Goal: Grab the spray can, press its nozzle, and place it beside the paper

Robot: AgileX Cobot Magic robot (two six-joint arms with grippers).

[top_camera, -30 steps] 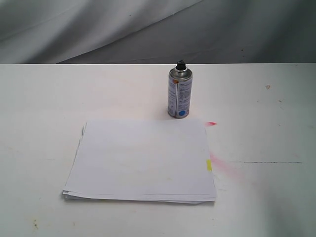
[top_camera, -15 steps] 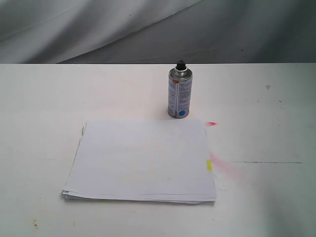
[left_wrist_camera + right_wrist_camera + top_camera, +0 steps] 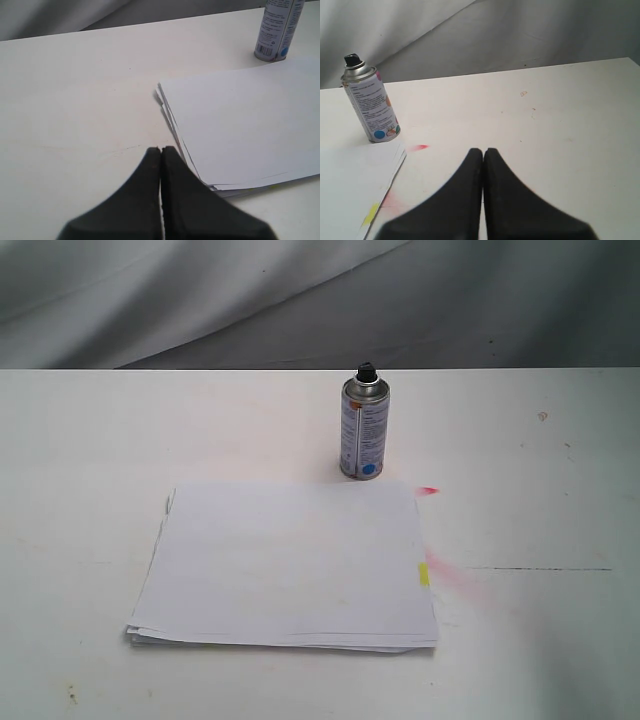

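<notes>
The spray can (image 3: pixel 364 427) stands upright on the white table just behind the far right corner of the paper (image 3: pixel 290 562), its black nozzle (image 3: pixel 367 371) on top. The can (image 3: pixel 277 30) also shows in the left wrist view beyond the paper (image 3: pixel 245 125), and the can (image 3: pixel 370 102) with its nozzle (image 3: pixel 352 59) shows in the right wrist view beside the paper's corner (image 3: pixel 350 185). My left gripper (image 3: pixel 160 149) is shut and empty, hovering near the paper's edge. My right gripper (image 3: pixel 483 150) is shut and empty, well away from the can. Neither arm shows in the exterior view.
Red paint marks (image 3: pixel 455 575) stain the table right of the paper, with a small red dash (image 3: pixel 428 490) near the can. A yellow mark (image 3: pixel 424 575) sits on the paper's right edge. Grey cloth (image 3: pixel 200 300) hangs behind the table's far edge.
</notes>
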